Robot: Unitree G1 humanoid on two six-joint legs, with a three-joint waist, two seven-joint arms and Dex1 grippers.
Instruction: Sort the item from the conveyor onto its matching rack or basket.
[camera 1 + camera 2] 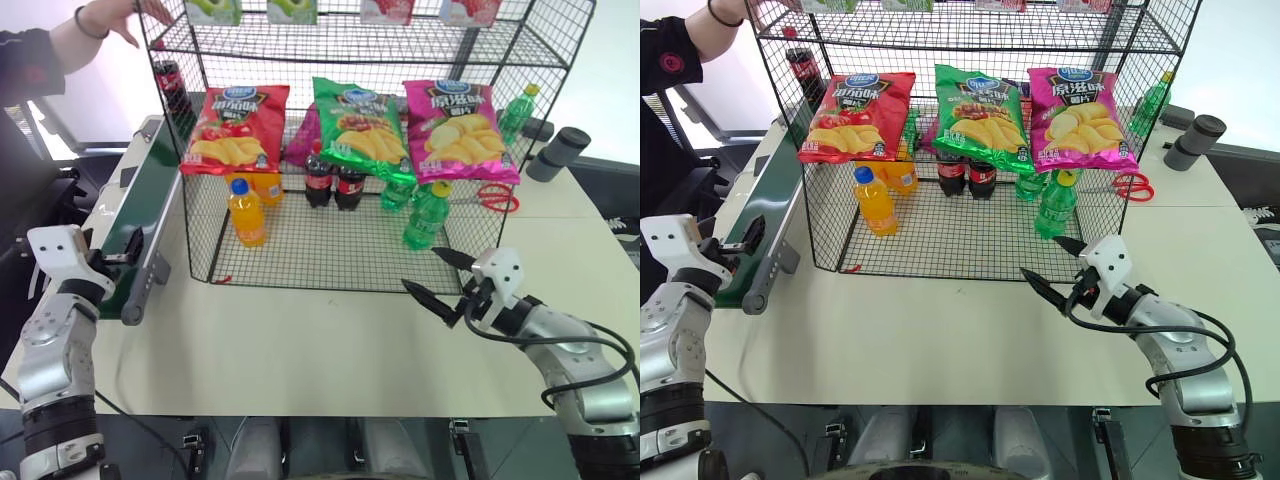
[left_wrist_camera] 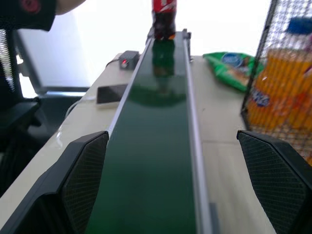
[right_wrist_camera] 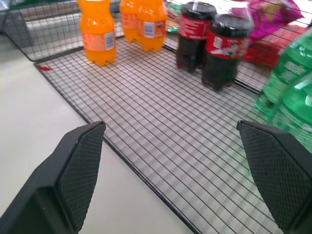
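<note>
Your cola bottle (image 2: 164,19) stands unpicked on the conveyor (image 2: 156,161) at twelve o'clock from your left gripper (image 2: 183,180), fingers apart like your right gripper's (image 1: 437,277), so grasping and racking (image 1: 300,262) remain.

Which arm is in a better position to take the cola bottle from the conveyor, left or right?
Probably the left. The left gripper is open at the near end of the conveyor, facing along the belt toward the cola bottle. The right gripper is open in front of the rack.
</note>
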